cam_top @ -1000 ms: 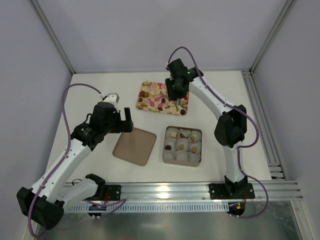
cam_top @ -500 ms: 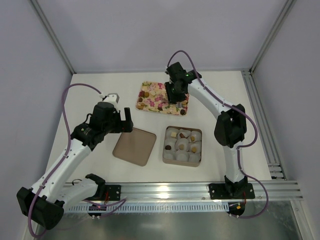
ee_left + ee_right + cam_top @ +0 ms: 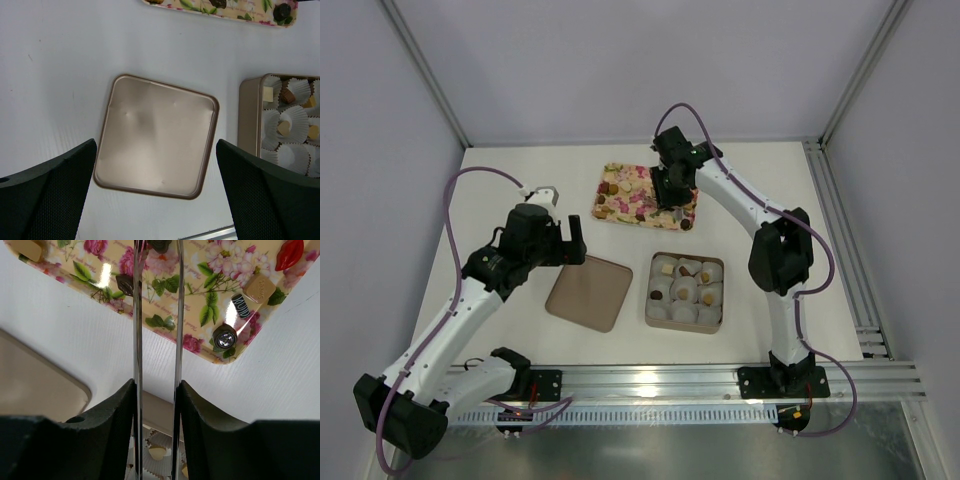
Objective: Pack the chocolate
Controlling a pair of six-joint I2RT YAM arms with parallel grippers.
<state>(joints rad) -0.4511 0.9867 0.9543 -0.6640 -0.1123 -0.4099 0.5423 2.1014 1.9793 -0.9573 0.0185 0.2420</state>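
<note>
The chocolate lies partly on the floral tray [image 3: 620, 205] and partly in white paper cups in the gold tin [image 3: 650, 290]. My right gripper [image 3: 156, 385] is shut on metal tongs [image 3: 137, 315], whose two blades reach out over the tray [image 3: 210, 315]. Their tips stand on either side of a dark piece [image 3: 159, 244] at the frame's top edge. Other pieces lie nearby: a dark one [image 3: 125, 284], a tan block [image 3: 259, 289] and a foil-topped round one [image 3: 225, 337]. My left gripper [image 3: 156, 150] hangs open above the tin's lid [image 3: 155, 135], holding nothing.
The gold lid [image 3: 588, 292] lies flat on the white table left of the tin. In the left wrist view the tin [image 3: 247, 115] shows a dark piece [image 3: 286, 95] and a tan piece [image 3: 284, 128] in cups. A metal rail runs along the near edge.
My right gripper with the tongs has shifted slightly down over the floral tray. The left arm has not moved.
</note>
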